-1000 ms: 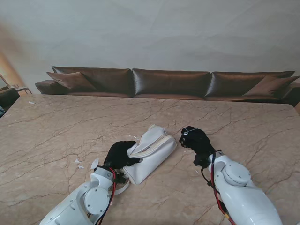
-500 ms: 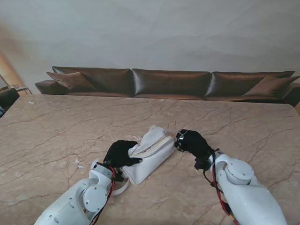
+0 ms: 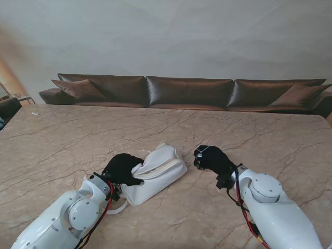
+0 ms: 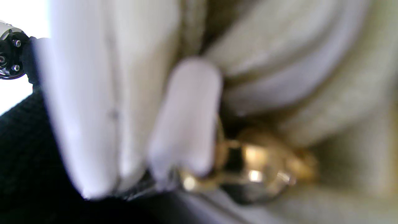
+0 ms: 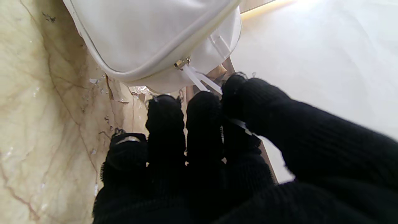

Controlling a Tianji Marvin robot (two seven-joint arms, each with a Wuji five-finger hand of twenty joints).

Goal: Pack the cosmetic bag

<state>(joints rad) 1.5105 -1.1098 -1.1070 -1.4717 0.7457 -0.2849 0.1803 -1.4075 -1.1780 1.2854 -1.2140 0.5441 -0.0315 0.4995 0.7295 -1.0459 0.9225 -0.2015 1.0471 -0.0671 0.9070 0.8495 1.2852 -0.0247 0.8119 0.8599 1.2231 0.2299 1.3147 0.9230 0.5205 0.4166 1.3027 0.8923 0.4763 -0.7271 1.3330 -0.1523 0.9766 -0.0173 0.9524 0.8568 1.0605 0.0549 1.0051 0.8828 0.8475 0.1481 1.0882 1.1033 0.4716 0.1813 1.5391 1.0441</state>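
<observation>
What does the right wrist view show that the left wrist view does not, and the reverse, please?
Only the right wrist view shows the marble table, the bag's closed zipper line, and the right hand with its fingertips at the white pull strap, though a firm pinch cannot be confirmed. Only the left wrist view shows, blurred and very close, a gold metal fitting beside a white tab. Both show the white cosmetics bag and a black-gloved hand; the left hand is pressed against the bag.
</observation>
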